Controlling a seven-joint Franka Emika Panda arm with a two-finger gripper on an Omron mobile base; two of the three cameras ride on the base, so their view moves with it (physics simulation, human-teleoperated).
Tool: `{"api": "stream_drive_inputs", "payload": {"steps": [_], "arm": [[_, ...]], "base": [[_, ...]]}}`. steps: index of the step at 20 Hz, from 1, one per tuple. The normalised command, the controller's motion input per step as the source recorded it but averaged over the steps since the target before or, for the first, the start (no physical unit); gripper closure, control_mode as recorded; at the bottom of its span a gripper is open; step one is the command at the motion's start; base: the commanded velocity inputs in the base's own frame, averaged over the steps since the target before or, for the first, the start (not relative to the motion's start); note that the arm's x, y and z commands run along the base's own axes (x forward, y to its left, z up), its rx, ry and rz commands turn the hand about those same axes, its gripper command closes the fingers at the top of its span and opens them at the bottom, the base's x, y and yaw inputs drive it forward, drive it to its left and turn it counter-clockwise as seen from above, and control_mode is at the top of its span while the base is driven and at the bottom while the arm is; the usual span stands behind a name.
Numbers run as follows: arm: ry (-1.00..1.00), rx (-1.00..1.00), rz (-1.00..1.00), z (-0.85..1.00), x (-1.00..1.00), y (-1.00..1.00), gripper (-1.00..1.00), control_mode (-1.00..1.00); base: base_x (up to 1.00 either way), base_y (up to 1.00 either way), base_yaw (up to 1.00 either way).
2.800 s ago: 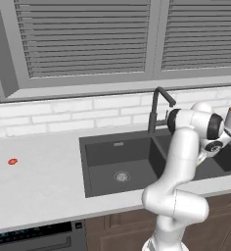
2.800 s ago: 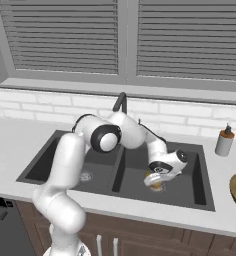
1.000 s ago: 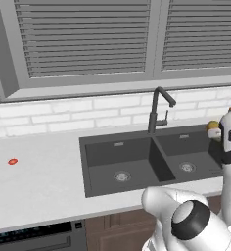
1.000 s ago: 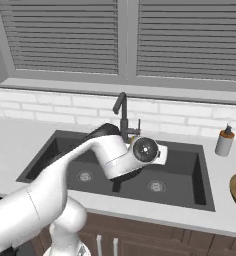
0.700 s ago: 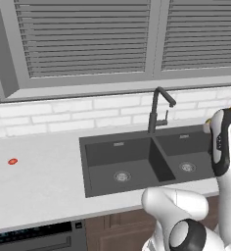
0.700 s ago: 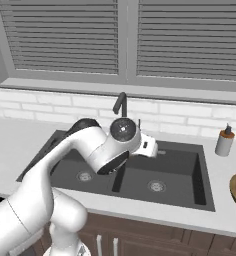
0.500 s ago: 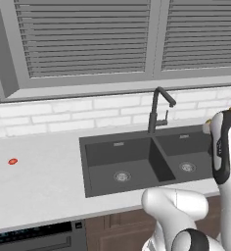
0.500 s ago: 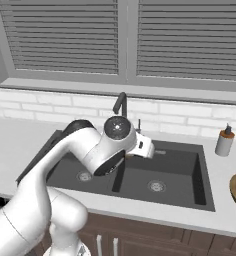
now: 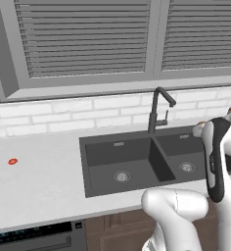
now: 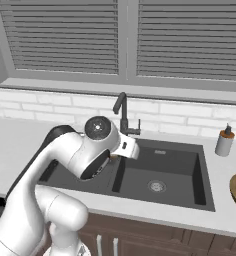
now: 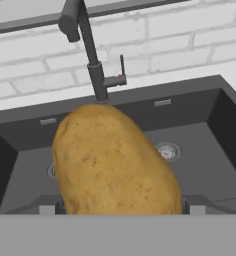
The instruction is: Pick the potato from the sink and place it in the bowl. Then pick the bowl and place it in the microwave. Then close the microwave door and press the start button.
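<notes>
Potato (image 11: pixel 115 160) now raised, before faucet (image 11: pixel 92 55).

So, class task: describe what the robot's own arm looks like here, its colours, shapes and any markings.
The glossy white arm is built of thick rounded tube segments with bulbous elbows. A round grey cap with a dark centre closes one joint. Dark bands run along the joints, one as a long black stripe. No cables show, but faint white lettering does on that stripe.

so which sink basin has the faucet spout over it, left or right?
The right basin in the right base view. The faucet stands behind the divider, its spout angled toward that side. The left basin has no spout over it.
</notes>
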Motion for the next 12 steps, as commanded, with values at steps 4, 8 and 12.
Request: {"api": "stream_drive_inputs", "payload": {"steps": [4,8,12], "arm": [[0.00,0.00,-0.01,0.01,-0.10,0.00,1.00,1.00],[0.00,0.00,0.00,0.00,0.00,0.00,1.00,1.00],[0.00,0.00,0.00,0.00,0.00,0.00,1.00,1.00]], "base": [[-0.47,-0.08,-0.08],[-0.80,-0.43,-0.17],[-0.40,-0.79,-0.20]]}}
